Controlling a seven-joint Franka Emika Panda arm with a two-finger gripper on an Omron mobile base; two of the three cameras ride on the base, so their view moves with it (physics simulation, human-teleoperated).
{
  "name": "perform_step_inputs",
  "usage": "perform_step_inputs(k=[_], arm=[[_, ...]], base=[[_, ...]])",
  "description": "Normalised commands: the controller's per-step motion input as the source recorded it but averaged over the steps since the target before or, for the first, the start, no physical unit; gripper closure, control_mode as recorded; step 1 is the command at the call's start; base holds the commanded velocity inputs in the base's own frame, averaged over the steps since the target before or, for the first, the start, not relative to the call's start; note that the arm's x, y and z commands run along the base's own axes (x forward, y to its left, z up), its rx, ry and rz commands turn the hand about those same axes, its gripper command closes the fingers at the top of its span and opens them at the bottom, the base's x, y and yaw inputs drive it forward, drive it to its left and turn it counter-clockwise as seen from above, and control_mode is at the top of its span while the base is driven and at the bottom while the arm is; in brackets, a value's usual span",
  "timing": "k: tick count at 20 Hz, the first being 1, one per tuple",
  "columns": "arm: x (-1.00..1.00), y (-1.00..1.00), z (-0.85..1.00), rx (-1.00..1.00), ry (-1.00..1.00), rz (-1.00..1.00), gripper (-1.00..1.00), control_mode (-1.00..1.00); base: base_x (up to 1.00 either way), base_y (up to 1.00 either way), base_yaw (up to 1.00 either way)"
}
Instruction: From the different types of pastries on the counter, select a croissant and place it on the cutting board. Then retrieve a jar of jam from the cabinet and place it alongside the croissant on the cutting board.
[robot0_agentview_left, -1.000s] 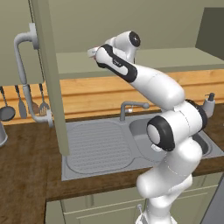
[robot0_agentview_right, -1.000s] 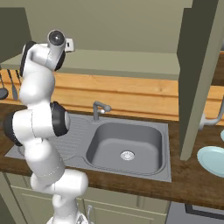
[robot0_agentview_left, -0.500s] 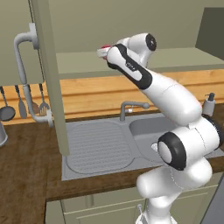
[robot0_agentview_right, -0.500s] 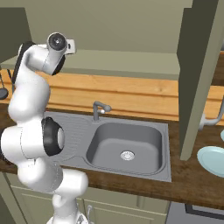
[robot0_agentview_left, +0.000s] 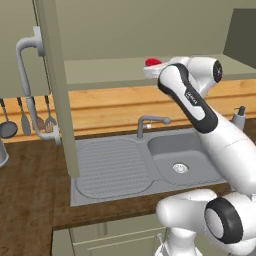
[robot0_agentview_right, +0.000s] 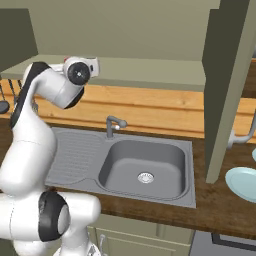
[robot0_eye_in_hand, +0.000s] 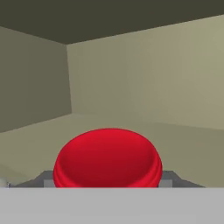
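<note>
One red lid is showing in the left base view, where the jar (robot0_agentview_left: 153, 62) is held in the gripper at the arm's tip. From the right base view, the arm is drawing back out of the cabinet above the sink (robot0_agentview_right: 145, 167). Looking along the hand (robot0_eye_in_hand: 107, 183), the jar's lid is sitting between the fingertips (robot0_eye_in_hand: 46, 178), with the jar held in the gripper.

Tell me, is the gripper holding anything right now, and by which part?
Yes, the jam jar, but I cannot tell by which part. The jam jar's red lid sits right at the gripper inside the cabinet.
</note>
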Motion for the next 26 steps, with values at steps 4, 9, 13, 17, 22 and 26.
perform_step_inputs(k=[4, 9, 13, 17, 22, 26], arm=[[-1.0, -0.73, -0.04, -0.02, 0.0, 0.0, 1.0, -1.0], [-1.0, -0.33, -0.37, -0.07, 0.01, 0.0, 1.0, -1.0], [-0.74, 0.0, -0.63, -0.11, 0.02, 0.0, 1.0, -1.0], [-0.06, 0.04, -0.14, -0.04, -0.01, 0.0, 1.0, -1.0], [-0.24, -0.03, -0.06, 0.0, -0.08, 0.0, 1.0, 1.0], [0.0, 0.0, 0.0, 0.0, 0.0, 0.0, 1.0, 1.0]], base=[[0.0, 0.0, 0.0], [0.0, 0.0, 0.0], [0.0, 0.0, 0.0], [0.0, 0.0, 0.0], [-0.4, -0.13, 0.0], [-1.0, -0.37, -0.02]])
